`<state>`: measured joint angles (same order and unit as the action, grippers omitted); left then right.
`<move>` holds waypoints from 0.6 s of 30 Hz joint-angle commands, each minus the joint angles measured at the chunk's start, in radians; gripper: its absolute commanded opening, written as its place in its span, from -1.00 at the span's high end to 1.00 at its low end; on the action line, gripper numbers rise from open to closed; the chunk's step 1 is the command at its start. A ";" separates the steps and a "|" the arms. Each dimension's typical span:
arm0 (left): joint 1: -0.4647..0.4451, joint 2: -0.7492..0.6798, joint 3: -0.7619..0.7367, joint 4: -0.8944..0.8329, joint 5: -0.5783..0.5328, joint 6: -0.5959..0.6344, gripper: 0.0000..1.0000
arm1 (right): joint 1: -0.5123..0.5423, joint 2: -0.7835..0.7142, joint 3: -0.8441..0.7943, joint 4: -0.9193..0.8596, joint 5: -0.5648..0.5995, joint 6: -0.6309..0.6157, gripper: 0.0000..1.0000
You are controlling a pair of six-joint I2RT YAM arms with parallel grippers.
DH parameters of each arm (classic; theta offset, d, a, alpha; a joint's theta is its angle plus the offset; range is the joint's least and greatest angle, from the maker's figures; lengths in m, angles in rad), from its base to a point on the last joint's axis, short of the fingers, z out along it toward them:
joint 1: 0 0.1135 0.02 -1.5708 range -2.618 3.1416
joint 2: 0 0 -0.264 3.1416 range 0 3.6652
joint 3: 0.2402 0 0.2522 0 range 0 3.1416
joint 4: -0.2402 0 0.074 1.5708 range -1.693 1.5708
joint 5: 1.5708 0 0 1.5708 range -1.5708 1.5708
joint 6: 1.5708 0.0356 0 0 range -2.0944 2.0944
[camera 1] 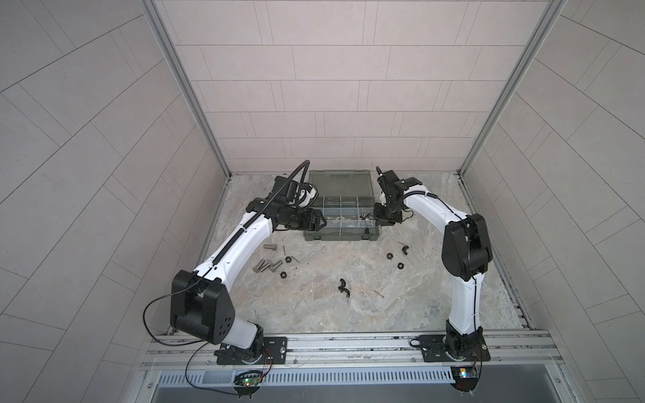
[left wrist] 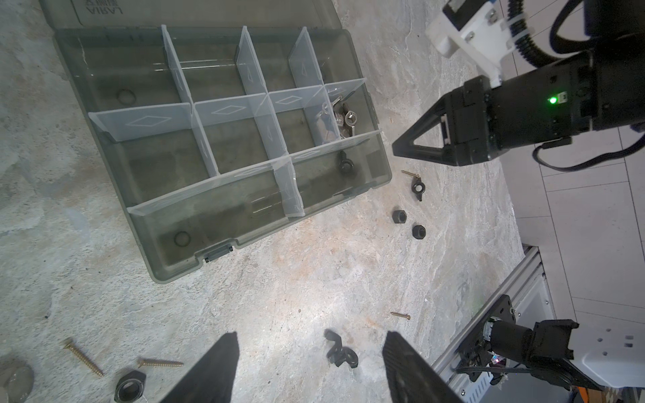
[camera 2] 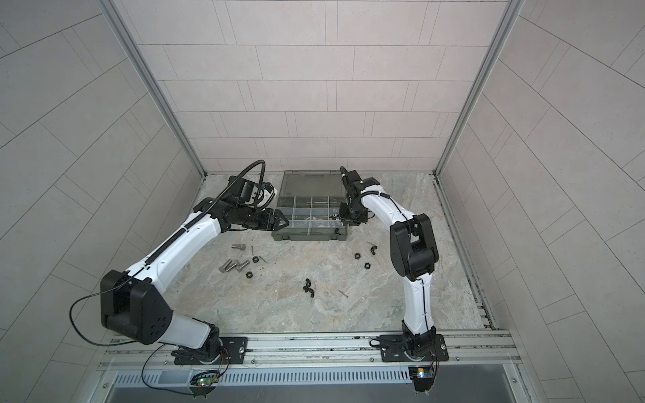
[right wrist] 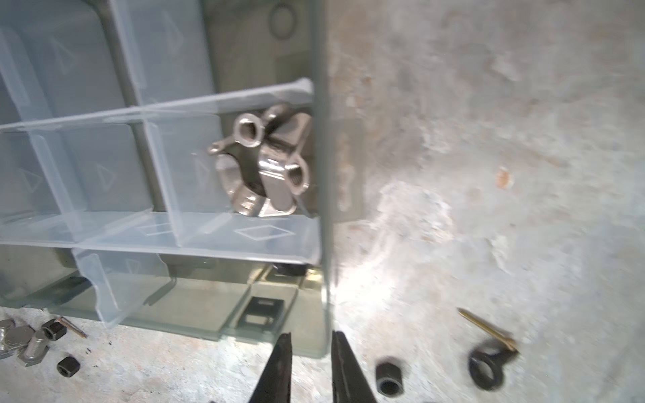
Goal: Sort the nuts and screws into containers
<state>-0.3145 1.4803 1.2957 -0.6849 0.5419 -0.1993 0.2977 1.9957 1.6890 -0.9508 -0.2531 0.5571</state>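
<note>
The right claw [right wrist: 310, 336] shows two dark fingers a narrow gap apart with nothing between them, at the side wall of the case [right wrist: 324, 139]. Just inside that wall, in a middle-row compartment, lies a heap of shiny silver wing nuts [right wrist: 268, 164], eared and threaded. One black wing nut [left wrist: 345, 164] sits in the neighbouring front compartment. The left claw [left wrist: 310, 335] stands wide open and empty near the case's other end. Loose on the stone-patterned table [camera 1: 349, 307] lie stubby silver bolts [camera 1: 260, 267], black hex nuts [camera 1: 399, 266], black wing nuts [camera 1: 343, 289] and thin brass-coloured screws [left wrist: 83, 357].
</note>
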 commanded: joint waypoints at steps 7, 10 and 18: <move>-0.017 0.025 0.035 0.043 0.009 -0.061 -0.43 | -0.063 -0.104 -0.195 -0.030 0.096 -0.019 0.56; -0.032 0.043 0.050 0.047 0.009 -0.070 -0.44 | -0.076 -0.110 -0.234 -0.028 0.105 -0.020 0.56; -0.072 0.072 0.072 0.047 -0.002 -0.074 -0.44 | -0.105 -0.154 -0.322 -0.015 0.131 -0.023 0.58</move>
<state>-0.3752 1.5467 1.3357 -0.6464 0.5419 -0.2668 0.2012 1.8980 1.3834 -0.9535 -0.1585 0.5350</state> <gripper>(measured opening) 0.717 0.213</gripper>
